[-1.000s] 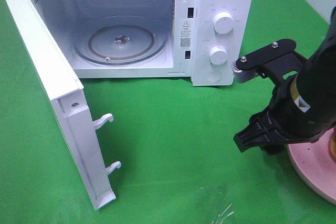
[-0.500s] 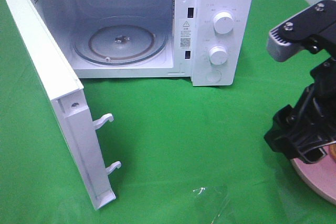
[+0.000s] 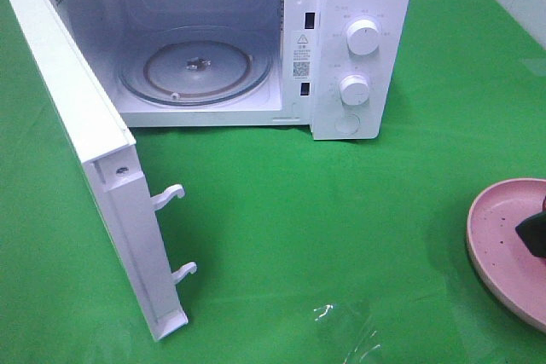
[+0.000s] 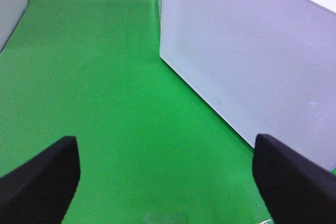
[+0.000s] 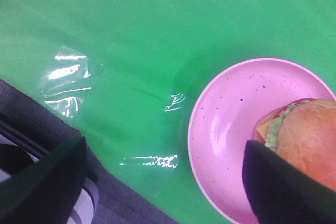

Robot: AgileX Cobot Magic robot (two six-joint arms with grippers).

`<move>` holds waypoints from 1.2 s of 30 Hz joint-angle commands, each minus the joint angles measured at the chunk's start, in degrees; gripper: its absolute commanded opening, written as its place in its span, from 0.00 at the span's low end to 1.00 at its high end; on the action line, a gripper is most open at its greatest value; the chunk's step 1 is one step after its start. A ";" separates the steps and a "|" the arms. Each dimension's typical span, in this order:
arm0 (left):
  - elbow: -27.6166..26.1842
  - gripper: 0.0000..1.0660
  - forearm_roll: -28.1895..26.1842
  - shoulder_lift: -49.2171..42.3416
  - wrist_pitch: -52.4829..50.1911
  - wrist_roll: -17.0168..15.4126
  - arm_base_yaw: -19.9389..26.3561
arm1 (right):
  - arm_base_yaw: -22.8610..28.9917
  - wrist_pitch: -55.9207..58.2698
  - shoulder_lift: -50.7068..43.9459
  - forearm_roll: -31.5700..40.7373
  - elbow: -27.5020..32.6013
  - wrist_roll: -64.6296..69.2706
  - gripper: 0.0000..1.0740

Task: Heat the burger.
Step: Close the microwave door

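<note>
The burger (image 5: pixel 310 140), with a golden-brown bun and green lettuce at its edge, sits on a pink speckled plate (image 5: pixel 231 129) in the right wrist view. My right gripper (image 5: pixel 163 187) hovers above the plate's edge, open, and one finger (image 5: pixel 283 187) overlaps the burger's near side. In the high view only the plate (image 3: pixel 499 236), a sliver of the burger and a dark bit of the right arm (image 3: pixel 535 234) show at the right edge. My left gripper (image 4: pixel 168 182) is open and empty over the green cloth.
The white microwave (image 3: pixel 358 40) stands at the back with its door (image 3: pixel 94 151) swung wide to the left and a glass turntable (image 3: pixel 196 66) inside. The left wrist view faces the door's outer panel (image 4: pixel 247 51). A piece of clear film (image 3: pixel 345 321) lies on the cloth.
The right arm has pulled away to the right, almost out of the high view, uncovering the pink plate. Its jaws have spread wider. The microwave has not moved.
</note>
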 commanded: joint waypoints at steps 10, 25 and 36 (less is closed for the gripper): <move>0.29 0.77 0.23 -1.03 -0.34 -0.29 -0.06 | -9.11 -0.97 -12.26 5.84 5.04 -4.35 0.73; 0.29 0.77 0.23 -1.03 -0.34 -0.29 -0.06 | -32.03 0.69 -33.58 10.77 10.83 -6.70 0.71; 0.29 0.77 0.23 -1.03 -0.34 -0.29 -0.06 | -41.14 0.40 -46.81 12.09 12.03 -10.14 0.71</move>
